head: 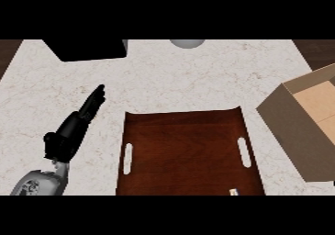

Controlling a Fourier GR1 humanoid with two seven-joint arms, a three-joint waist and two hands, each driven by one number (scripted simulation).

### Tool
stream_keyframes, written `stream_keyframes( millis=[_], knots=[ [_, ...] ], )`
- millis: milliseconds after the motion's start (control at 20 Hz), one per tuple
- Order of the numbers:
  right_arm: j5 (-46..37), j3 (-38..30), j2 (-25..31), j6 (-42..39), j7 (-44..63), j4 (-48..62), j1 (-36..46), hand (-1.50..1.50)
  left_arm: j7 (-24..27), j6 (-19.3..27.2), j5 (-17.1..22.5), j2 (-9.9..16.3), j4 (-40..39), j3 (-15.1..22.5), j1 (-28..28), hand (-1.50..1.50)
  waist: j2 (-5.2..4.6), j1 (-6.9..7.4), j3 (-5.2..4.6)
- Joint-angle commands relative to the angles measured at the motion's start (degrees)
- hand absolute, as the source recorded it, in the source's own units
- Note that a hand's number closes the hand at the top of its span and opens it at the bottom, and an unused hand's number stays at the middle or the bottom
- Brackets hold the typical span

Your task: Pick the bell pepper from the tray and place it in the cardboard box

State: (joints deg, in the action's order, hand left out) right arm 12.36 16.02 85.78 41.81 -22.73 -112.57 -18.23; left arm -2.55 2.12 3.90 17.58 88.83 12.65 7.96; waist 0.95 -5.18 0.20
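The pale marble surface (170, 78) carries a wooden tray (187, 151) at near centre, with the open cardboard box (306, 128) just to its right, handy for a short transfer. No bell pepper shows on the tray or anywhere else, and the right hand is out of sight, so the pepper's whereabouts cannot be told; the left hand (78, 124) rests left of the tray, fingers straight and holding nothing

Dark reddish-brown wood-grain tray (187, 151); white, faintly veined marble counter (170, 78); tan cardboard box (309, 128) with paler interior; black left hand (78, 124); black object (88, 49), possibly an appliance.
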Motion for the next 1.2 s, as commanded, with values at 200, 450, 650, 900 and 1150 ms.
stream_keyframes(
  millis=[200,450,650,900,1150],
  knots=[
    [18.3,-16.1,-0.6,-20.3,-15.2,19.3,-0.5,1.50,-2.3,-1.5,0.3,0.0,1.8,0.4,1.7,0.00,-0.39,1.90,-0.06],
    [16.8,-20.8,-2.0,-28.4,-18.2,30.9,1.2,1.50,-0.4,-3.8,-0.3,-0.2,-1.2,-0.4,3.7,0.00,-0.94,4.57,-0.18],
    [9.5,-16.6,-3.3,-29.6,-16.6,36.1,9.0,1.50,-2.4,-3.5,-1.8,-3.5,-1.0,2.0,5.0,0.00,-1.33,6.53,-0.15],
    [-0.2,-10.5,-12.4,-27.6,-17.2,40.8,14.6,1.50,-3.9,-2.0,-4.2,-6.0,-1.8,2.3,6.9,0.00,-1.28,6.38,-0.15],
    [0.6,-6.2,-16.3,-37.1,-9.3,47.9,22.0,-1.50,-1.3,-3.4,-4.4,-6.1,-2.2,2.9,5.5,0.00,-1.55,7.77,-0.13]
  ],
)
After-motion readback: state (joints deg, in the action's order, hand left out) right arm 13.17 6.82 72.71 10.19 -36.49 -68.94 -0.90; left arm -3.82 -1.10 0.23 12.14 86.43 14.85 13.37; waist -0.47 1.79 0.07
